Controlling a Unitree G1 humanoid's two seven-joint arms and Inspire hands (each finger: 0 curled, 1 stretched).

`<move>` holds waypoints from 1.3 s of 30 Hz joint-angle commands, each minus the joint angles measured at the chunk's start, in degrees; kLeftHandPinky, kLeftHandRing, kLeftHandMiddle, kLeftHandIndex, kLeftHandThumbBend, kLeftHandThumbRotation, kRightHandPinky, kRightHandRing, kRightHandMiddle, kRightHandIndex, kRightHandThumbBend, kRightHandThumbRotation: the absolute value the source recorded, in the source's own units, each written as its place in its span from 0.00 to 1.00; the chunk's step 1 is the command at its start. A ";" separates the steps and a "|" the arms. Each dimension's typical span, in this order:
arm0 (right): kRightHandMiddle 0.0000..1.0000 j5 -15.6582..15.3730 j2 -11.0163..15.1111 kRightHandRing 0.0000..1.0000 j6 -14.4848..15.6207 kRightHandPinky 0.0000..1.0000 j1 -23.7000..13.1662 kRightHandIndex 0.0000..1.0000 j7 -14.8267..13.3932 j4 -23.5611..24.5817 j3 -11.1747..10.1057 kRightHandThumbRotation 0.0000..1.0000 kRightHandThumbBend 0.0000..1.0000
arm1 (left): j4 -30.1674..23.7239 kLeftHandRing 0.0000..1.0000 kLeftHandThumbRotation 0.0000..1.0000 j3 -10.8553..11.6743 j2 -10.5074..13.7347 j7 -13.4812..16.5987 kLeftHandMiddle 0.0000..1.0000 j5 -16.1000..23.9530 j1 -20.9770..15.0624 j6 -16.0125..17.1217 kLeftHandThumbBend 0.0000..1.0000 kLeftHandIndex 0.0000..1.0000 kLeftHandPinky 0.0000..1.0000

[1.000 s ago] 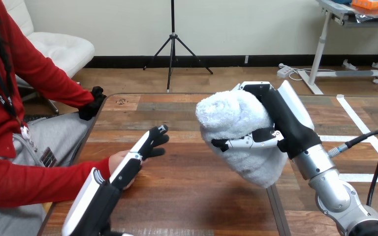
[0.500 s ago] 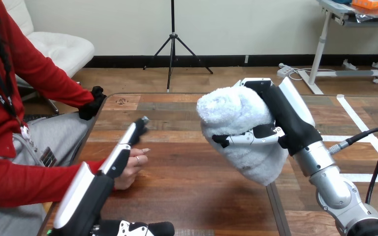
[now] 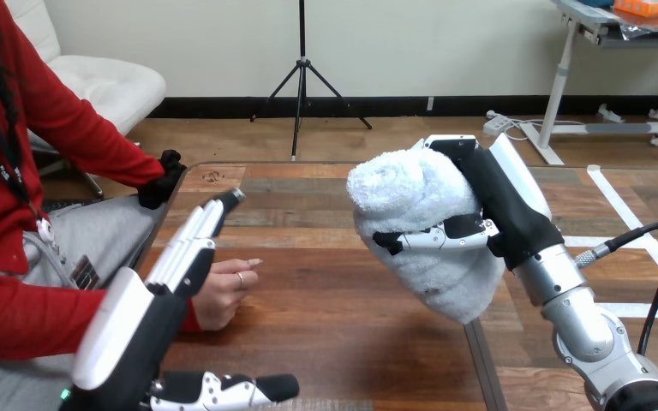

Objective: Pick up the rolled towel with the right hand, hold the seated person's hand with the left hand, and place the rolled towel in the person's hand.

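Leftward and nearer to the camera is where the left hand has swung over the last second. Its fingers, then bent over the person's hand, are now straight and pressed side by side, pointing away across the table, with the thumb splayed out low and well apart from them. The right hand has barely shifted.

Underneath, the wooden table is made of planks in mixed brown tones. It is bare around the two hands, and a seam runs toward the near edge at the right.

Lifted well clear of that surface, right of centre, is the rolled white towel. The right hand's fingers and thumb are curled round its middle, so the pick-up looks done. Its fat end is tilted up toward the far side. Held like that, it seems to be waiting for the other side to be ready.

The left hand stands edge-up just beside the person's hand and partly hides it. With nothing curled round it, this is no hold yet. I judge the spread thumb to be an opening for a grasp from the near side.

Smallest is the person's hand, resting on the table by its left edge with its fingers loosely curled inward. It will probably need to be held and opened before the towel, well apart from it, can be laid in.
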State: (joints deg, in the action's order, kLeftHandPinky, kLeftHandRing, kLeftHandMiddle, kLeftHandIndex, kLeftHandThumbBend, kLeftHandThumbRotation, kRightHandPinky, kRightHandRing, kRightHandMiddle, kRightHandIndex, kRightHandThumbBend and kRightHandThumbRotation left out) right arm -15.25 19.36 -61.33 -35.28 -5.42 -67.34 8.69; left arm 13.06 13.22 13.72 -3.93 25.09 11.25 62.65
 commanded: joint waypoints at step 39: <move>0.08 2.76 -1.16 0.05 -0.14 0.02 -4.68 0.06 1.40 3.42 -3.43 0.00 0.52 | -2.96 1.00 0.56 3.91 16.08 9.59 1.00 8.28 -1.23 -11.95 1.00 1.00 0.99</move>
State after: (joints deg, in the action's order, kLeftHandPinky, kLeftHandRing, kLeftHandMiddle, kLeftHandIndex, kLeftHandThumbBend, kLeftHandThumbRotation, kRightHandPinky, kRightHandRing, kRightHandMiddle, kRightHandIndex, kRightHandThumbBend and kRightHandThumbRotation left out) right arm -14.34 18.16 -60.34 -35.28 -3.04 -66.93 8.00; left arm 10.88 16.71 26.63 4.28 33.87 12.00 51.09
